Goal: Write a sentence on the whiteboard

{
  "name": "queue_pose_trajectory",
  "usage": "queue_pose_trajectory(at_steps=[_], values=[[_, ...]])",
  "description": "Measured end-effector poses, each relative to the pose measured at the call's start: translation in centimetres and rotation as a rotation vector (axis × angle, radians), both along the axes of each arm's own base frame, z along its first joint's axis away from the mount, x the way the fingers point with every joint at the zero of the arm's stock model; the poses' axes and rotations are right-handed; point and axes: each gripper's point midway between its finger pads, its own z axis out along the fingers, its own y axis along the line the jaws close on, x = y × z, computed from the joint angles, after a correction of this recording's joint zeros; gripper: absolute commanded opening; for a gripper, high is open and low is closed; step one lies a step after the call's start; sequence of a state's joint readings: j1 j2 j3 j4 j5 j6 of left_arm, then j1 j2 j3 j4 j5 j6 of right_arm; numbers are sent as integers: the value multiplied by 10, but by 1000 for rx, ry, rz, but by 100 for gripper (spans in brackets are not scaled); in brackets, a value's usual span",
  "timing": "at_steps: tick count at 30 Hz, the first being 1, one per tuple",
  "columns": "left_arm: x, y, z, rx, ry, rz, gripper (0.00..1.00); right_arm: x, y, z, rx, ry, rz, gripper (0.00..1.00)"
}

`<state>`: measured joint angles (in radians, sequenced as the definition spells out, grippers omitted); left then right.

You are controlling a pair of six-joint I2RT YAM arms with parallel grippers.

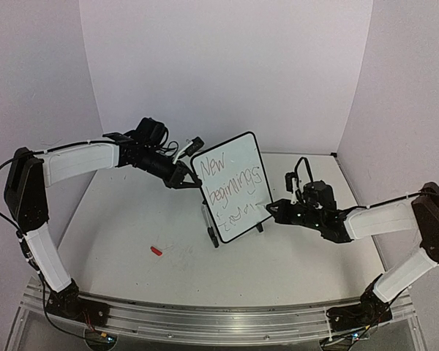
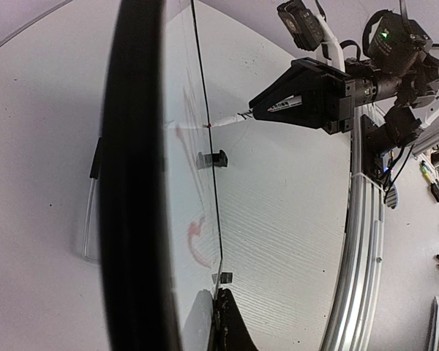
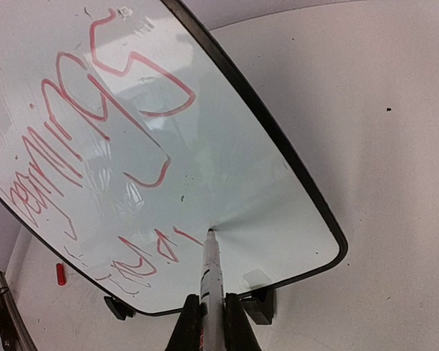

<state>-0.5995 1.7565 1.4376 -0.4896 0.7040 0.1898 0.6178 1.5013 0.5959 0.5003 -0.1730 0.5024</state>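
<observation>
While left hand (image 1: 181, 175) clamps whiteboard (image 1: 247, 150) edge, outstretched right hand (image 1: 274, 208) pinches marker (image 3: 211, 274), tip touching its face.

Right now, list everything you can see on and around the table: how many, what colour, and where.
whiteboard: one, white with a thin black frame, propped up mid-table between the two arms
sentence: one, red handwriting in three lines, on the whiteboard's face
marker: one, pale barrel, tip touching the whiteboard's lower part
small red cap: one, red, lying on the table to the left of the whiteboard
table: one, white, under everything
left gripper: one, black, shut on the whiteboard's left edge
right gripper: one, black, shut on the marker at the whiteboard's right side
</observation>
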Motion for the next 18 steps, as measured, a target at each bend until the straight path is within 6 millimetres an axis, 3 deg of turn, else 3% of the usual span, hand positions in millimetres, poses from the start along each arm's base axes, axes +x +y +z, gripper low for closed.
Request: queue_pose_trajectory(at_steps=[18], values=[[-1,1,-1,3,8,2,0,-12,2,-29,5,85,28,0]])
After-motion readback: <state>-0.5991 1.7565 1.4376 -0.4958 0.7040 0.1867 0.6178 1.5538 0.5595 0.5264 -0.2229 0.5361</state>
